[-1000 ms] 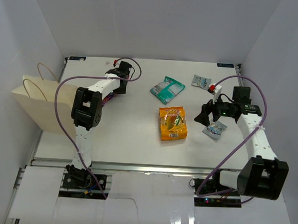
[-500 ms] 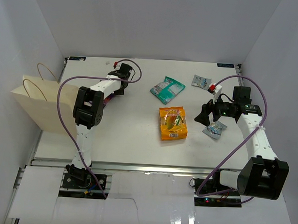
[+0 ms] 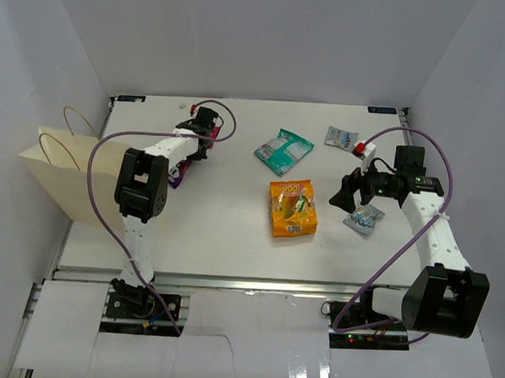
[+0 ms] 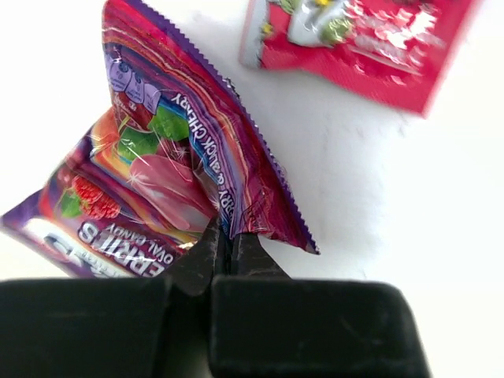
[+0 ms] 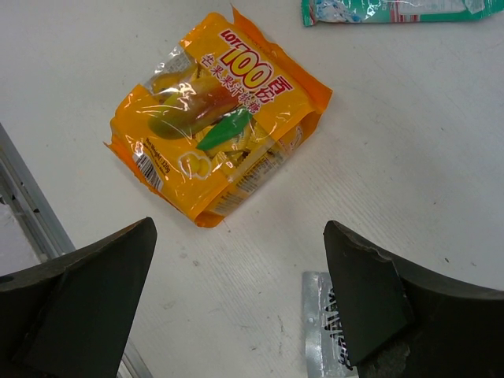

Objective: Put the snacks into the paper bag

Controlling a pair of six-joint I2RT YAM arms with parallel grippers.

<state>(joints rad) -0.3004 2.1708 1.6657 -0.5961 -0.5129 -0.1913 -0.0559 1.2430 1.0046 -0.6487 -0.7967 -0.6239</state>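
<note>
One thing has moved in the last second: the left arm (image 3: 143, 179) has swung a little toward the paper bag (image 3: 63, 175). The left fingers (image 4: 228, 246) are closed tight on the edge of a purple candy packet (image 4: 181, 157). We cannot tell if the packet is lifted clear of the bench (image 4: 378, 197). From above we see a bit of purple peeking out beside the arm. It is a little closer to the bag than before, but not there yet. A red packet (image 4: 370, 43) lies on the bench just past the purple one.

Apart from the left fingers closing, nothing else has changed. The right fingers (image 5: 236, 236) are spread wide and hold nothing. They hover between the orange packet (image 5: 216, 118) and one silver-blue packet (image 5: 319, 315), right where they were a second ago. The teal-and-white packet (image 3: 283, 151) and the other silver-blue packet (image 3: 342, 137) lie farther back, in the same spots.

We think this means the first snack is on its way. The bag sits at the left side of the bench, well apart from the other snacks. Most of the job is left to do: the purple packet must reach the bag's mouth and go in, and the rest wait on the bench.
</note>
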